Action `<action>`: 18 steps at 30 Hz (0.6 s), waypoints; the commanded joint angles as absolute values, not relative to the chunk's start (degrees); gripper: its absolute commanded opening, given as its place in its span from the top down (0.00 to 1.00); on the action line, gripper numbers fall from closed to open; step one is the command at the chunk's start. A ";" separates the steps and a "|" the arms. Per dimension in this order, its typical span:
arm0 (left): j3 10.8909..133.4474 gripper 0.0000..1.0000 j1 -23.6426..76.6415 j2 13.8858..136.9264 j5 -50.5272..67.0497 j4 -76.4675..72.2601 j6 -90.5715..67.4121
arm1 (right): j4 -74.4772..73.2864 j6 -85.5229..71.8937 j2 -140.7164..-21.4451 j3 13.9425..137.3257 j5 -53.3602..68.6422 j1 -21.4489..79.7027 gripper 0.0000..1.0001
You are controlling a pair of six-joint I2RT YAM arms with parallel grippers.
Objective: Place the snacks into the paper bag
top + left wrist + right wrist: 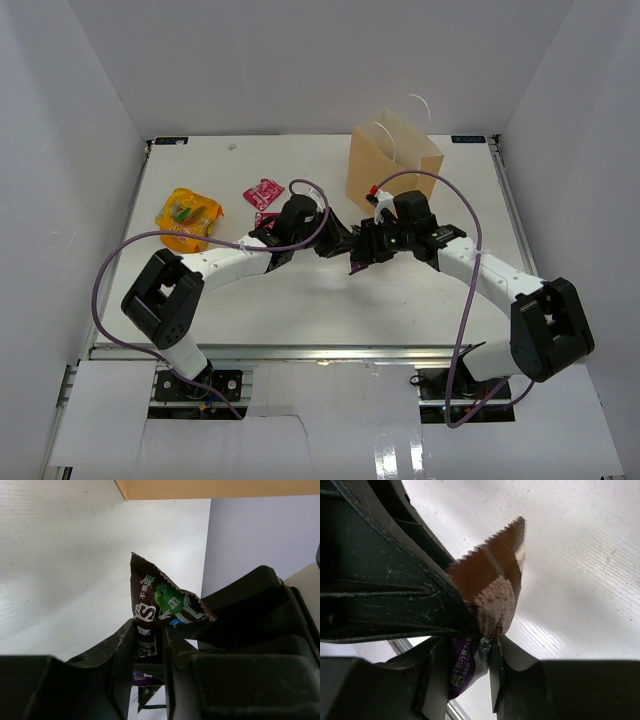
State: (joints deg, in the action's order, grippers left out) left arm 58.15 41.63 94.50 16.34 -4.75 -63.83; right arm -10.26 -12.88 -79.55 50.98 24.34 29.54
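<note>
A dark brown and purple snack packet (337,244) hangs above the table's middle, between both grippers. My left gripper (322,243) is opening around one end; its wrist view shows the packet (160,600) between the fingers (122,655). My right gripper (356,250) is closing on the other end; its wrist view shows the serrated brown end (492,575) and a purple part between its fingers (432,675). The tan paper bag (395,160) stands upright just behind the grippers; its base shows in the left wrist view (215,489).
One orange-yellow bag lies at the left of the table. Two pink packets (263,193) lie behind my left arm. White walls enclose the table on three sides. The yellow packet is the bag at the left.
</note>
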 commanded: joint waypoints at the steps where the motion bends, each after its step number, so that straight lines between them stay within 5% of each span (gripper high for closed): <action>1: 59.06 0.62 41.49 92.81 18.11 -6.77 -64.42 | -8.79 -11.60 -77.70 52.65 23.82 29.71 0.66; 9: 59.06 0.18 38.94 89.22 17.41 -6.59 -62.06 | -10.98 -7.57 -75.94 55.10 26.54 29.62 0.78; 18: 58.98 0.08 34.28 77.44 8.27 1.56 -50.55 | -17.23 11.85 -73.92 65.82 33.48 28.30 0.82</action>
